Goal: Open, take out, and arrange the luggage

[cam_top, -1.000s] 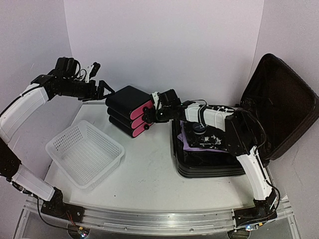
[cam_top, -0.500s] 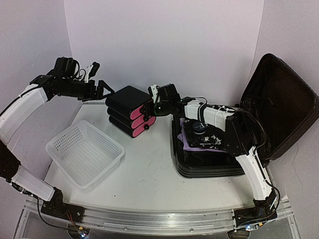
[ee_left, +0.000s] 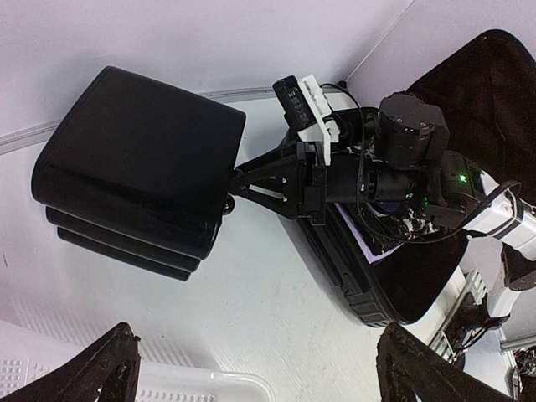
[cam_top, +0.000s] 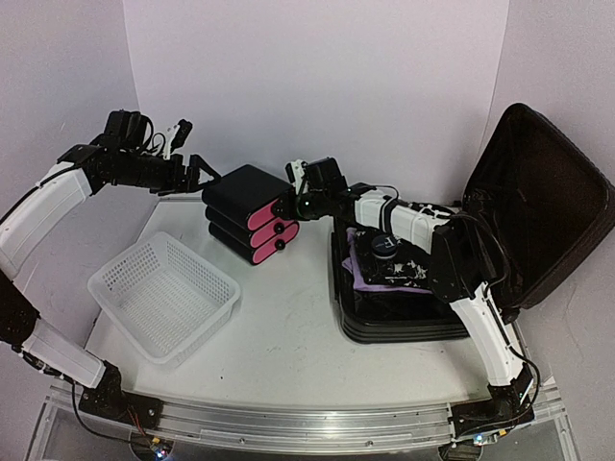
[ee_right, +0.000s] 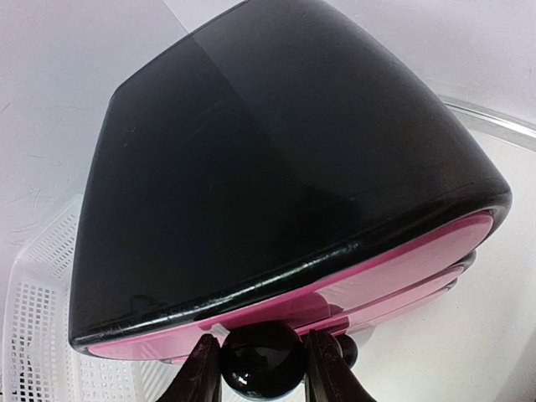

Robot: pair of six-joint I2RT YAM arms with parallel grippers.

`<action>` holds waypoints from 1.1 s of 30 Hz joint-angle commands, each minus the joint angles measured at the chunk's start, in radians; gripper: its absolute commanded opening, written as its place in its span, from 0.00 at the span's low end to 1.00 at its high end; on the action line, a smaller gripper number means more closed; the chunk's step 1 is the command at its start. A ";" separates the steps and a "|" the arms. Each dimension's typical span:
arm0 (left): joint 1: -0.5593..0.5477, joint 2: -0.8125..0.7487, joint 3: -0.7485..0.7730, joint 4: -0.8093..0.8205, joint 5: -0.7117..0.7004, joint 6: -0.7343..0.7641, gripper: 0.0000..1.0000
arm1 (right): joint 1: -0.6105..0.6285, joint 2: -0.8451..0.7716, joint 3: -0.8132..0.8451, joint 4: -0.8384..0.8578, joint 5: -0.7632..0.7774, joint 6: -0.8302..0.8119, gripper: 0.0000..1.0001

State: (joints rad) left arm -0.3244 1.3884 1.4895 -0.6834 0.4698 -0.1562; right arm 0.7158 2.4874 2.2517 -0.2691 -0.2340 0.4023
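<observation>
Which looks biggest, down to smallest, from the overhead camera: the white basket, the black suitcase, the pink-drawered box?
1. Largest: the black suitcase, lid open.
2. Then the white basket.
3. Smallest: the pink-drawered box.

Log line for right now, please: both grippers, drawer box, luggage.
left gripper: open, hovering left of drawer box | right gripper: clamped on top drawer knob | luggage: lid open, items inside

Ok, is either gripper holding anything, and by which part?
The right gripper pinches the black knob of the top pink drawer; the left gripper is open and empty.
</observation>
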 commanded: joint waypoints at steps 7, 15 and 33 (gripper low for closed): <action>0.003 0.001 -0.001 0.027 0.025 -0.002 0.99 | 0.053 -0.131 -0.131 0.039 -0.002 0.036 0.07; 0.008 0.004 0.000 0.028 0.040 -0.007 0.99 | 0.079 -0.224 -0.249 0.042 0.020 0.052 0.05; 0.009 0.014 -0.005 0.028 0.036 -0.003 1.00 | 0.087 -0.463 -0.403 -0.137 0.143 0.007 0.76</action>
State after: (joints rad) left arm -0.3195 1.3968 1.4818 -0.6815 0.4980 -0.1581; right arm 0.7921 2.1799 1.8656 -0.3332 -0.1402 0.4503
